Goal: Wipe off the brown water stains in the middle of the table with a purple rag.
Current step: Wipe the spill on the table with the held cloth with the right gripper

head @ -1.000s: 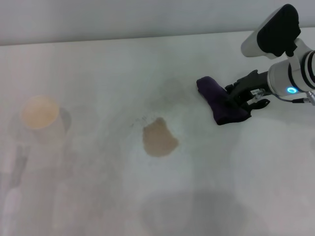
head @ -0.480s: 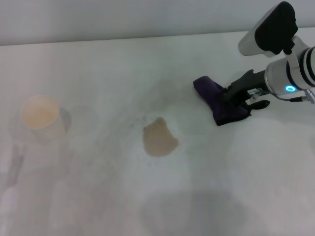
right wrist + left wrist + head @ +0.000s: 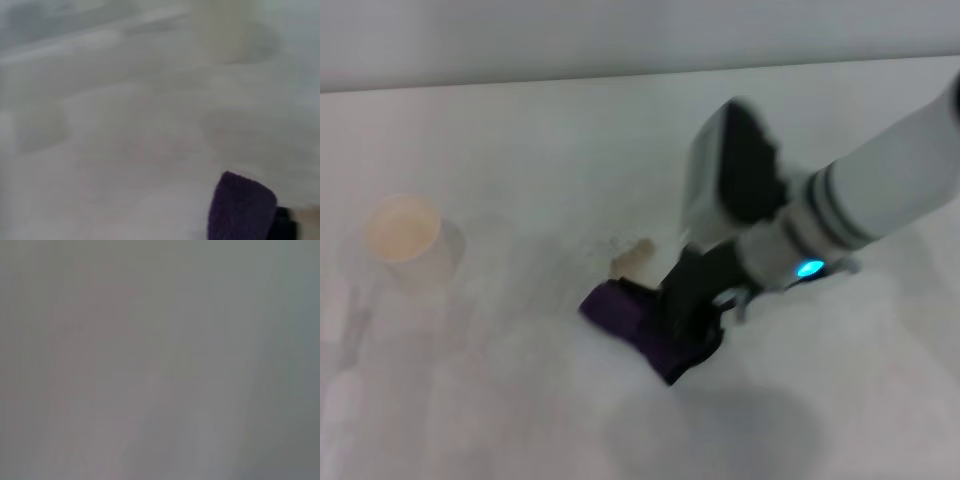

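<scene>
Presently: right end effector [image 3: 688,322] grasping purple rag [image 3: 635,318], mid-table [image 3: 500,400], covering brown water stains [image 3: 632,257]; wiping stroke; next, sweep over remainder.

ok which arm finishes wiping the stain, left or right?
Right. The right gripper holds the purple rag on the table, over most of the brown water stains. The left arm is out of view.

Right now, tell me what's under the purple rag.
The purple rag, held by the right hand, covers most of the brown water stains; only a tan edge shows. The rest is hidden.
</scene>
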